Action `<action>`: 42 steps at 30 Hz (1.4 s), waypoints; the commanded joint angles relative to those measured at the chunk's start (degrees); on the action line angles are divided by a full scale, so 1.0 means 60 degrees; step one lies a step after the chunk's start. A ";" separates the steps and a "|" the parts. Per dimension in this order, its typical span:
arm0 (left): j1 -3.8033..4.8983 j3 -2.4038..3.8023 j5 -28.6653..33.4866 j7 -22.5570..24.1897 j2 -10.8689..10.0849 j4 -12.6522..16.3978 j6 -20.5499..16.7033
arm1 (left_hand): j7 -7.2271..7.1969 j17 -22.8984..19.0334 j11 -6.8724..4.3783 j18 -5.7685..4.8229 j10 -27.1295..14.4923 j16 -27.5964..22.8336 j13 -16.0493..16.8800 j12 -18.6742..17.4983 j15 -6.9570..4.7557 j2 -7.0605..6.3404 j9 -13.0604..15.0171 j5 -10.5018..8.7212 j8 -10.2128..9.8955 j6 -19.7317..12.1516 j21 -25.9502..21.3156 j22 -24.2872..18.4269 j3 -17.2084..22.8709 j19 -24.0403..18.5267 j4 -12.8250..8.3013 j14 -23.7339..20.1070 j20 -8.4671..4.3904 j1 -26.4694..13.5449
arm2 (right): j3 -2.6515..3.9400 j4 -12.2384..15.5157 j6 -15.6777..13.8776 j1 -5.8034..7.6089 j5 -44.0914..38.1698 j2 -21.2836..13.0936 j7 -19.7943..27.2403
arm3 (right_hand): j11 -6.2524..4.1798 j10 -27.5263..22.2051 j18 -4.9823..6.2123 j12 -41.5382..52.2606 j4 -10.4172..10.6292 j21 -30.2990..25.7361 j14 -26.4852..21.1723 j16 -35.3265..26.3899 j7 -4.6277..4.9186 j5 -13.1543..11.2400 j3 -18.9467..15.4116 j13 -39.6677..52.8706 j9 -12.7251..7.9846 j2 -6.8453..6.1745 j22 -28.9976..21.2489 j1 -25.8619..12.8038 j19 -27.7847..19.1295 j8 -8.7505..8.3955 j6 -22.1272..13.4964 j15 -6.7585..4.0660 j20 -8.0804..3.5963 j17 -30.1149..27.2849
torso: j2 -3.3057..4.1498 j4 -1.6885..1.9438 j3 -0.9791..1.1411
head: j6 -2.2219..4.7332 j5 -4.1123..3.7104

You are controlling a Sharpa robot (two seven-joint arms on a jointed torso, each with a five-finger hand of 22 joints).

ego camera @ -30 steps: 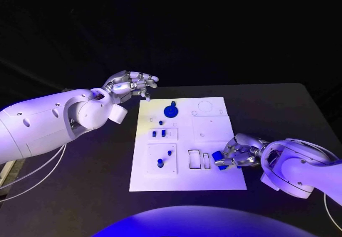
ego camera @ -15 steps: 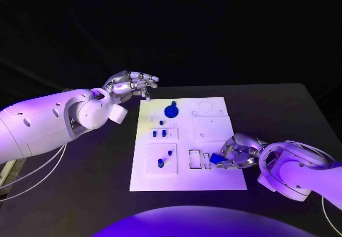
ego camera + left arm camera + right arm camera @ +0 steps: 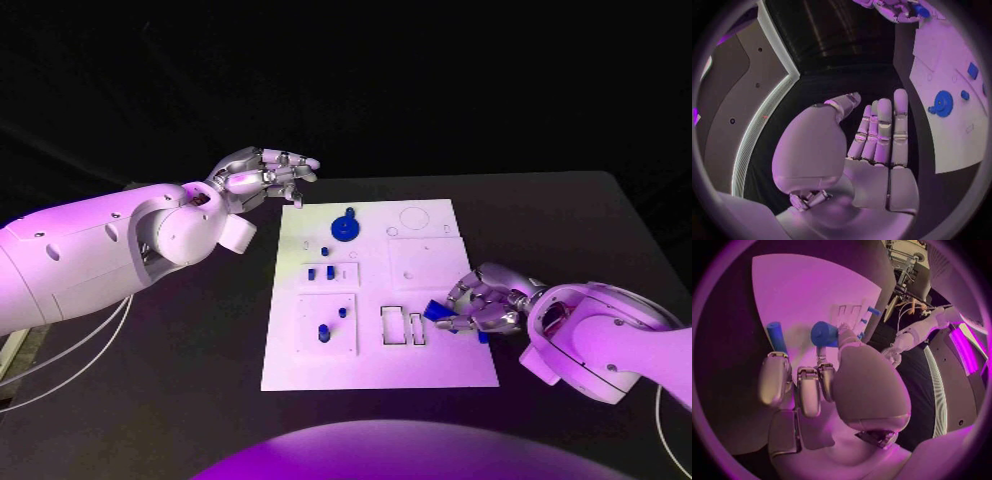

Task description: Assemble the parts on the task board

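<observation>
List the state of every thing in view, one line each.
Left hand: holds nothing, fingers loosely curled, raised beyond the board's far left corner.
Right hand: grips a blue part at the board's right edge.
Task board: flat on the table.
Round blue part: lying on the board's far end.
Slots: unfilled.

Dim room, purple light overhead, wrist views fisheye-bent w/ dark rims.
</observation>
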 commanded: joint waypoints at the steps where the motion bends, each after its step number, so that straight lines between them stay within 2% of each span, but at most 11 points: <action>1: 0.0000 0.0000 0.0056 0.0035 0.0033 -0.0010 0.0214 | -0.0012 -0.0009 0.0011 0.0137 -0.0079 -0.0055 -0.0015 0.0034 0.0037 0.0046 0.0009 -0.0045 -0.0065 -0.0025 -0.0049 -0.0010 -0.0015 -0.0029 0.0050 -0.0057 0.0018 -0.0057 | 0.0009 0.0114 -0.0244 0.0192 0.0599 -0.0042 0.0279 | -0.0080 0.0274 -0.0180 0.0026 -0.0003 0.0071 0.0827 0.0063 -0.0214 0.0022 0.0116 0.1143 0.0038 0.0627 0.0990 0.0266 0.0035 0.0012 0.0309 -0.0071 -0.0060 0.1509 | -0.0008 0.0002 -0.0018 | 0.0037 -0.0026; 5: -0.0004 -0.0004 0.0055 0.0038 0.0057 -0.0026 0.0236 | -0.0012 -0.0009 0.0011 0.0137 -0.0079 -0.0055 -0.0015 0.0034 0.0037 0.0046 0.0009 -0.0045 -0.0065 -0.0025 -0.0049 -0.0010 -0.0015 -0.0029 0.0050 -0.0057 0.0018 -0.0057 | 0.0012 0.0184 -0.0139 0.0384 0.0665 -0.0016 0.0293 | -0.0094 0.0296 -0.0187 0.0046 -0.0001 0.0104 0.0832 0.0070 -0.0232 0.0016 0.0179 0.1168 0.0044 0.0594 0.1014 0.0072 0.0052 0.0018 0.0380 -0.0082 -0.0068 0.1536 | -0.0016 0.0007 -0.0021 | 0.0057 -0.0014; 7: -0.0006 -0.0006 0.0055 0.0039 0.0071 -0.0032 0.0249 | -0.0012 -0.0009 0.0011 0.0137 -0.0079 -0.0055 -0.0015 0.0034 0.0037 0.0046 0.0009 -0.0045 -0.0065 -0.0025 -0.0049 -0.0010 -0.0015 -0.0029 0.0050 -0.0057 0.0018 -0.0057 | 0.0013 0.0187 -0.0021 0.0446 0.0743 0.0097 0.0310 | -0.0103 0.0316 -0.0195 0.0072 -0.0003 0.0142 0.0837 0.0077 -0.0244 0.0015 0.0214 0.1194 0.0050 0.0581 0.1037 -0.0045 0.0069 0.0025 0.0418 -0.0088 -0.0073 0.1560 | 0.0004 0.0017 -0.0007 | 0.0081 -0.0027; 10: -0.0008 -0.0007 0.0054 0.0042 0.0084 -0.0033 0.0263 | -0.0012 -0.0009 0.0011 0.0137 -0.0079 -0.0055 -0.0015 0.0034 0.0037 0.0046 0.0009 -0.0045 -0.0065 -0.0025 -0.0049 -0.0010 -0.0015 -0.0029 0.0050 -0.0057 0.0018 -0.0057 | 0.0013 0.0132 0.0157 0.0469 0.0880 0.0311 0.0362 | -0.0119 0.0322 -0.0193 0.0056 -0.0001 0.0132 0.0840 0.0081 -0.0271 0.0015 0.0293 0.1190 0.0073 0.0601 0.1044 -0.0280 0.0072 0.0049 0.0489 -0.0104 -0.0084 0.1577 | 0.0015 0.0018 -0.0006 | 0.0106 -0.0029; 14: -0.0009 -0.0007 0.0052 0.0041 0.0089 -0.0022 0.0282 | -0.0012 -0.0009 0.0011 0.0137 -0.0079 -0.0055 -0.0015 0.0034 0.0037 0.0046 0.0009 -0.0045 -0.0065 -0.0025 -0.0049 -0.0010 -0.0015 -0.0029 0.0050 -0.0057 0.0018 -0.0057 | 0.0013 0.0038 0.0368 0.0435 0.0988 0.0612 0.0417 | -0.0158 0.0313 -0.0197 -0.0009 -0.0003 0.0154 0.0843 0.0085 -0.0311 0.0010 0.0376 0.1143 0.0116 0.0614 0.1065 -0.0481 0.0085 0.0108 0.0584 -0.0131 -0.0105 0.1593 | 0.0021 0.0029 -0.0006 | 0.0129 -0.0019; 19: -0.0010 -0.0008 0.0051 0.0037 0.0079 -0.0013 0.0285 | -0.0012 -0.0009 0.0011 0.0137 -0.0079 -0.0055 -0.0015 0.0034 0.0037 0.0046 0.0009 -0.0045 -0.0065 -0.0025 -0.0049 -0.0010 -0.0015 -0.0029 0.0050 -0.0057 0.0018 -0.0057 | 0.0013 -0.0068 0.0729 0.0345 0.1066 0.0897 0.0431 | -0.0192 0.0343 -0.0199 0.0009 -0.0001 0.0151 0.0841 0.0081 -0.0350 -0.0019 0.0333 0.1173 0.0183 0.0538 0.1083 -0.0920 0.0092 0.0204 0.0711 -0.0161 -0.0135 0.1585 | 0.0025 0.0003 -0.0011 | 0.0067 -0.0009; 26: -0.0010 -0.0008 0.0046 0.0015 0.0077 0.0000 0.0338 | -0.0010 -0.0012 0.0013 0.0136 -0.0087 -0.0060 -0.0019 0.0039 0.0039 0.0047 0.0018 -0.0046 -0.0068 -0.0030 -0.0060 -0.0018 -0.0025 -0.0027 0.0065 -0.0057 0.0018 -0.0070 | 0.0013 -0.0207 0.1085 0.0233 0.1129 0.1109 0.0425 | -0.0212 0.0365 -0.0200 0.0020 0.0003 0.0144 0.0842 0.0081 -0.0372 -0.0023 0.0210 0.1197 0.0210 0.0449 0.1095 -0.1303 0.0097 0.0259 0.0775 -0.0180 -0.0155 0.1594 | 0.0013 0.0010 -0.0010 | 0.0019 0.0014; 35: -0.0010 -0.0008 0.0040 0.0006 0.0059 0.0010 0.0364 | -0.0010 -0.0012 0.0013 0.0136 -0.0087 -0.0060 -0.0019 0.0039 0.0039 0.0047 0.0018 -0.0046 -0.0068 -0.0030 -0.0060 -0.0018 -0.0025 -0.0027 0.0065 -0.0057 0.0018 -0.0070 | 0.0011 -0.0358 0.1195 0.0171 0.0815 0.1310 0.0245 | -0.0226 0.0397 -0.0209 0.0069 0.0003 0.0180 0.0849 0.0090 -0.0389 -0.0026 0.0137 0.1247 0.0215 0.0419 0.1121 -0.1536 0.0116 0.0289 0.0826 -0.0192 -0.0166 0.1632 | 0.0018 0.0007 -0.0007 | -0.0039 0.0073; 42: -0.0009 -0.0008 0.0031 0.0001 0.0053 0.0017 0.0363 | -0.0010 -0.0013 0.0014 0.0136 -0.0093 -0.0062 -0.0021 0.0040 0.0040 0.0046 0.0021 -0.0046 -0.0071 -0.0034 -0.0065 -0.0021 -0.0028 -0.0026 0.0067 -0.0058 0.0018 -0.0072 | 0.0011 -0.0477 0.1020 0.0148 0.0478 0.1470 0.0112 | -0.0230 0.0413 -0.0213 0.0102 0.0002 0.0197 0.0851 0.0092 -0.0396 -0.0025 0.0128 0.1275 0.0217 0.0417 0.1131 -0.1567 0.0123 0.0298 0.0842 -0.0195 -0.0168 0.1641 | 0.0016 0.0008 -0.0011 | -0.0037 0.0086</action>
